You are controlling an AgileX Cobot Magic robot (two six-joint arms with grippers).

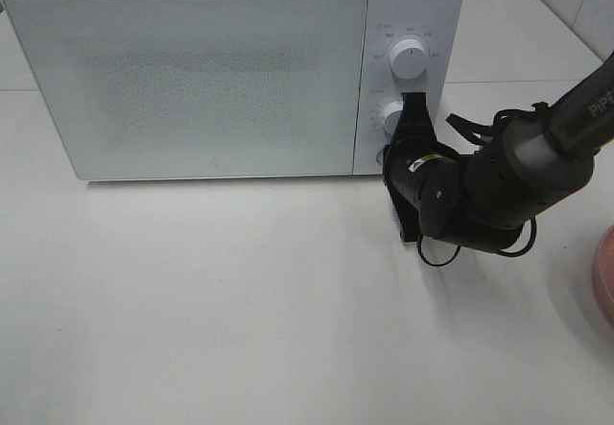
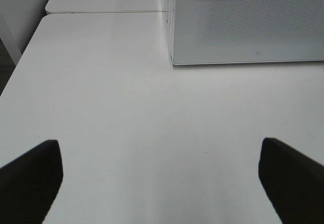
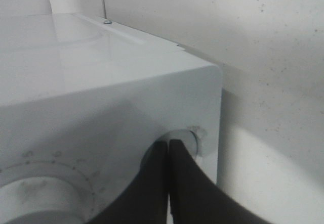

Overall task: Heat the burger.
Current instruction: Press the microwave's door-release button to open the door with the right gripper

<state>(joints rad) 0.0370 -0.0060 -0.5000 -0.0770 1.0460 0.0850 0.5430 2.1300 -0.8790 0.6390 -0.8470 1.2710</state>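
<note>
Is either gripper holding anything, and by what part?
Nothing held. The left gripper is open, empty; the right gripper is shut on nothing, tips at a microwave knob.

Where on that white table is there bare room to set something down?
The widest bare table lies before the microwave door, left of the right gripper. The left gripper hangs open over more bare surface. Crowded: around the lower knob, and the pink plate at the right edge.
</note>
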